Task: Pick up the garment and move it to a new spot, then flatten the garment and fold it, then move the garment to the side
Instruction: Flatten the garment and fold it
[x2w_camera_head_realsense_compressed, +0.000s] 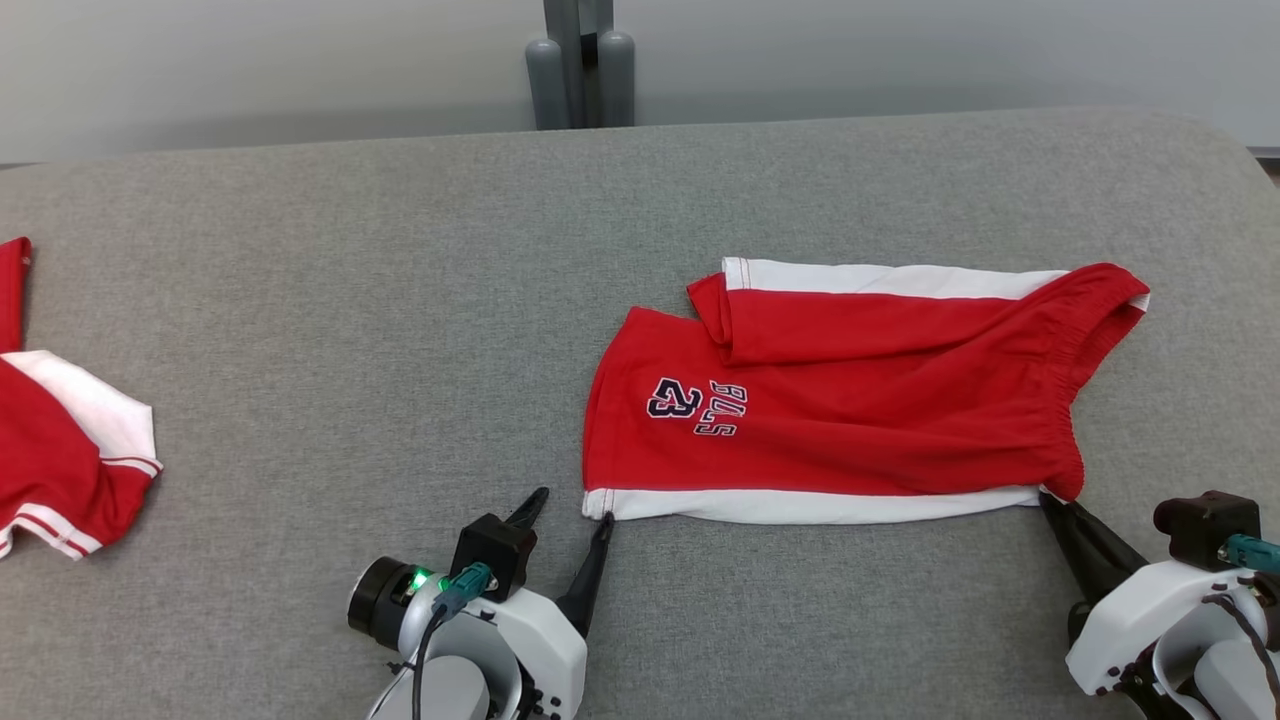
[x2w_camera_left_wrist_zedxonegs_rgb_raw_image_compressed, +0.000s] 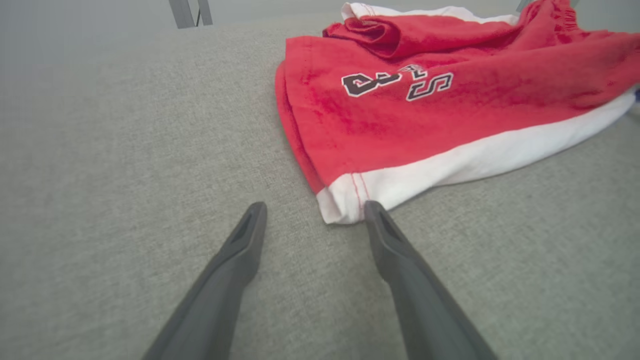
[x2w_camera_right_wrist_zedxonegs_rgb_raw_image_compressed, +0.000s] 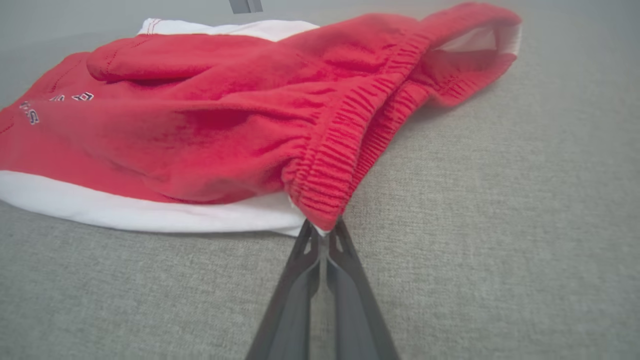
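**Where the shorts lie: one corner gripped, the other flanked**

Where the grey fabric-covered worktop (x2w_camera_head_realsense_compressed: 350, 300) is widest, the red cotton shorts with white side stripes (x2w_camera_head_realsense_compressed: 850, 400) lie flat, waistband towards the robot's right and leg hems towards its left. The upper leg is turned back on itself near the hem.

The right gripper (x2w_camera_head_realsense_compressed: 1050, 503) meets the shorts at the near waistband corner. In the right wrist view its jaws are pressed together on that corner (x2w_camera_right_wrist_zedxonegs_rgb_raw_image_compressed: 324, 227), where the gathered red elastic joins the white stripe.

The left gripper (x2w_camera_head_realsense_compressed: 572, 506) sits at the near hem corner of the shorts with its jaws spread wide. In the left wrist view (x2w_camera_left_wrist_zedxonegs_rgb_raw_image_compressed: 315, 205) one fingertip (x2w_camera_left_wrist_zedxonegs_rgb_raw_image_compressed: 372, 207) touches the white hem corner and the other rests on bare cloth beside the shorts.

Bare worktop surrounds the shorts on every side. Well to their left, a second red and white garment (x2w_camera_head_realsense_compressed: 60, 470) lies at the worktop's edge. Beyond their far side, a grey metal post (x2w_camera_head_realsense_compressed: 580, 70) stands behind the worktop.

On the shorts' leg (x2w_camera_left_wrist_zedxonegs_rgb_raw_image_compressed: 450, 115) is a dark, white-edged "23". Beside it are outlined letters beginning "B" and ending "S"; the middle ones are unclear.
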